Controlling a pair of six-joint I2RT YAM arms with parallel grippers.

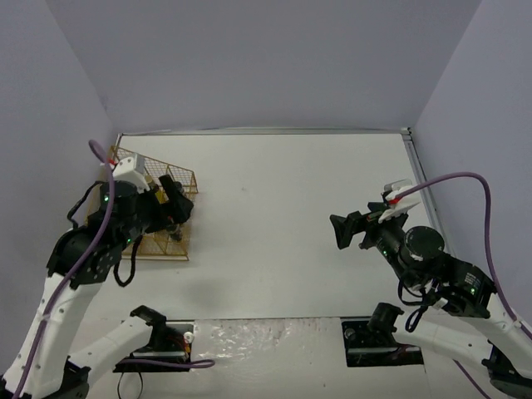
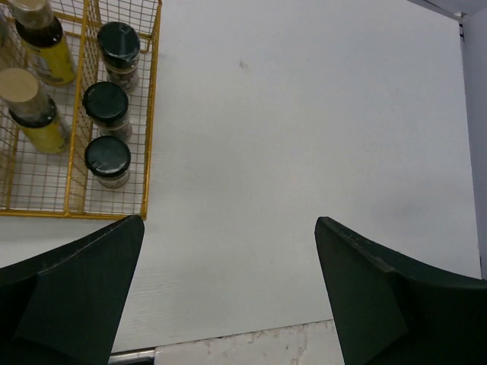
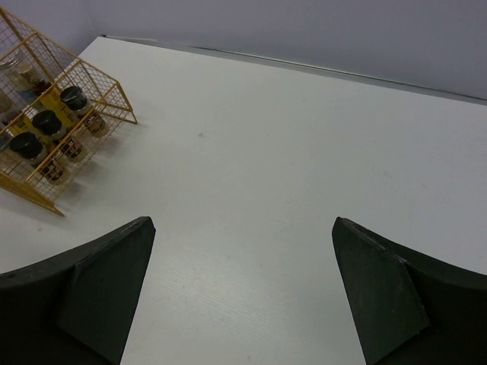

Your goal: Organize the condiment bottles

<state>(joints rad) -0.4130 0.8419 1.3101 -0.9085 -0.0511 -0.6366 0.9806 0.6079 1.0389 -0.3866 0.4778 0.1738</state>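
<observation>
White counter [image 1: 291,199], grey walls [image 1: 266,58]: gold wire rack [image 1: 158,247] at nine o'clock under the left fingers [image 1: 176,204], right fingers [image 1: 342,231] at three. Left wrist — fingers released, empty; black-capped jars [image 2: 106,103] and yellow bottles [image 2: 36,114] stand sorted by kind in separate rack compartments. Right wrist — fingers spread, idle.

The left arm [image 1: 83,249] rises from its base and bends forward at the far left. The left gripper [image 2: 228,220] tilts downward, its fingers spread wide with nothing between them. The right arm [image 1: 432,258] folds at the elbow and points the right gripper [image 3: 243,222] leftward, jaws equally wide and empty.
</observation>
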